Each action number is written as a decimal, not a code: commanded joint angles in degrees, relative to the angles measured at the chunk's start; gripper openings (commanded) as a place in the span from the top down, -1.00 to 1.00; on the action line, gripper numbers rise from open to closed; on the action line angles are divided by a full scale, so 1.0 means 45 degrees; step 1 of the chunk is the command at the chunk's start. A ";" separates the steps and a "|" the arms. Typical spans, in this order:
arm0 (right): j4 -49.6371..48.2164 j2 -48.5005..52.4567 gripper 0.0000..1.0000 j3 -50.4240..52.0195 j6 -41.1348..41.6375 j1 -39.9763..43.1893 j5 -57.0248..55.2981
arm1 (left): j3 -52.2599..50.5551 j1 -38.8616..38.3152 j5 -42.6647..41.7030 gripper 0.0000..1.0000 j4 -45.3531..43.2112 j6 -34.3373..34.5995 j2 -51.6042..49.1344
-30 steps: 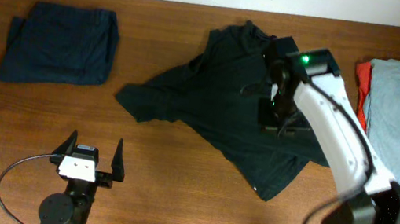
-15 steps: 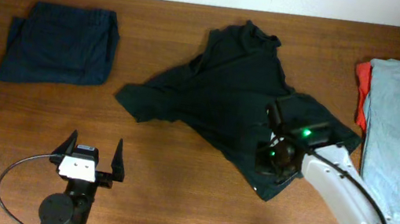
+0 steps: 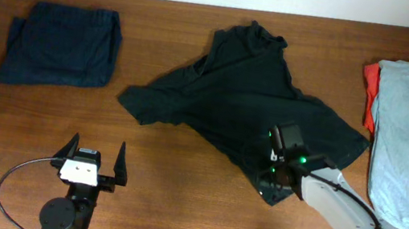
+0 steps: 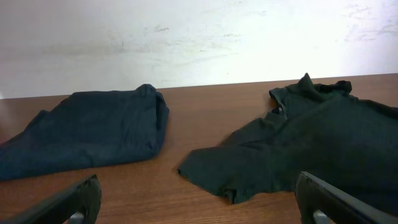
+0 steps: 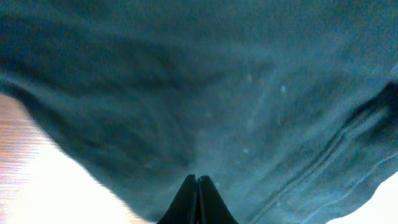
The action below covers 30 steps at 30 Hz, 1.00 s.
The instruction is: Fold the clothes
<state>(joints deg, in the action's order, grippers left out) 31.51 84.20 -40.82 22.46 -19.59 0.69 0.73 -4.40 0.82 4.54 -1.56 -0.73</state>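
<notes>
R gripper [image 5: 198, 194] pressed tight together, tips low over tee [image 3: 240, 95] hem; cloth pinched or not, can't tell. L gripper [image 3: 95, 149] spread wide, holding nothing, well apart from tee.

The right tool [image 3: 270, 178] has moved down the black T-shirt [image 3: 239, 103] to its hem.

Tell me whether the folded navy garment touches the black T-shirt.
Apart. The overhead view shows bare table between the navy garment and the black T-shirt; the left wrist view agrees.
</notes>
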 commanded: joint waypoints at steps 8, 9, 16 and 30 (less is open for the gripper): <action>-0.0835 -0.0034 0.92 0.1579 0.0597 -0.0058 -0.0029 | -0.0049 -0.0049 -0.0136 -0.98 0.0049 -0.0199 0.0083; -0.0612 -0.0034 0.92 0.1642 0.0874 -0.0058 0.0073 | -0.0049 -0.0049 -0.0136 -0.98 0.0049 -0.0199 0.0083; 0.1768 -0.0034 0.92 0.1656 0.3274 -0.0049 0.0160 | -0.0049 -0.0049 -0.0136 -0.98 0.0049 -0.0199 0.0083; 0.4012 -0.0034 0.92 0.1642 0.3162 -0.0049 0.2560 | -0.0049 -0.0049 -0.0136 -0.98 0.0049 -0.0199 0.0083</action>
<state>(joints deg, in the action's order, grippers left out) 47.66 82.39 -35.77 36.18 -19.59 8.08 0.73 -4.40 0.82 4.56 -1.56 -0.73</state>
